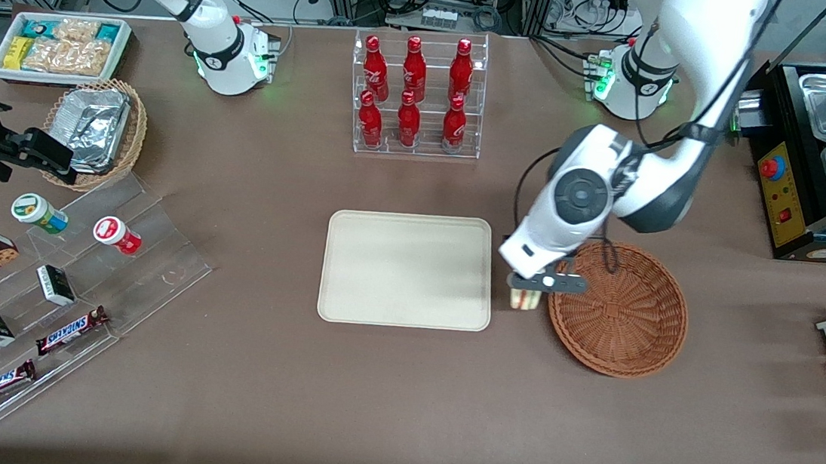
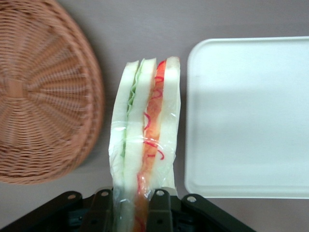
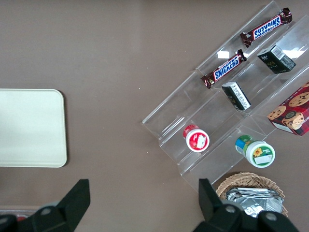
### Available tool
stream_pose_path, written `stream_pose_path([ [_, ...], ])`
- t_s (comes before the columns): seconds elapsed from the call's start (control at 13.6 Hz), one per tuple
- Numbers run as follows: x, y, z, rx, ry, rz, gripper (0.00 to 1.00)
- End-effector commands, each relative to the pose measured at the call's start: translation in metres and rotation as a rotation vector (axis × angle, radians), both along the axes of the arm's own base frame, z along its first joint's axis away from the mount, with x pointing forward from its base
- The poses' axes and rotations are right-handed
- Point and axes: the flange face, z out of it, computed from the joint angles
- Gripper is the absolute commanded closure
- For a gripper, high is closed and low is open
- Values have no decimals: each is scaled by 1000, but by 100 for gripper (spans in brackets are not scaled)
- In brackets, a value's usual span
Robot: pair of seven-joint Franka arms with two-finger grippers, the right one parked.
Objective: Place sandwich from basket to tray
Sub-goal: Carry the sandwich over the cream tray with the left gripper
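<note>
While the left arm hangs over the brown table [image 1: 395,412], its gripper [image 1: 526,288] is above the strip of table between the tray [image 1: 346,294] and the basket [image 1: 623,335], and its fingers are closed on the sandwich [image 1: 522,299]. In the front view, going from left to right, there is first the clear stepped shelf [image 1: 152,267] with chocolate bars [image 1: 70,330] and small jars at the parked arm's end of the table, then the cream tray in the middle, with the rack of red bottles [image 1: 417,96] farther from the camera than it. Then comes the sandwich, hanging just beside the tray's short edge, and after it the reddish-brown basket (nothing lies inside it).

In the left wrist view the black fingers [image 2: 161,208] press the wrapped sandwich [image 2: 147,140] from both sides. The wedge stands on its edge, so the green and red filling shows between the pale bread slices. The basket [image 2: 43,96] and the tray [image 2: 251,121] lie on either side of it, and the sandwich is not over either of them.
</note>
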Motion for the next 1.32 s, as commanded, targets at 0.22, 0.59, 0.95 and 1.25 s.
stream_pose_path([
  [0.22, 11, -62, -25, -12, -18, 29, 100],
  [0.59, -1, -118, -71, -7, 5, -10, 100],
  [0.95, -11, -139, -85, -11, 14, -50, 100],
  [1.25, -20, -147, -98, 1, 27, -66, 100],
])
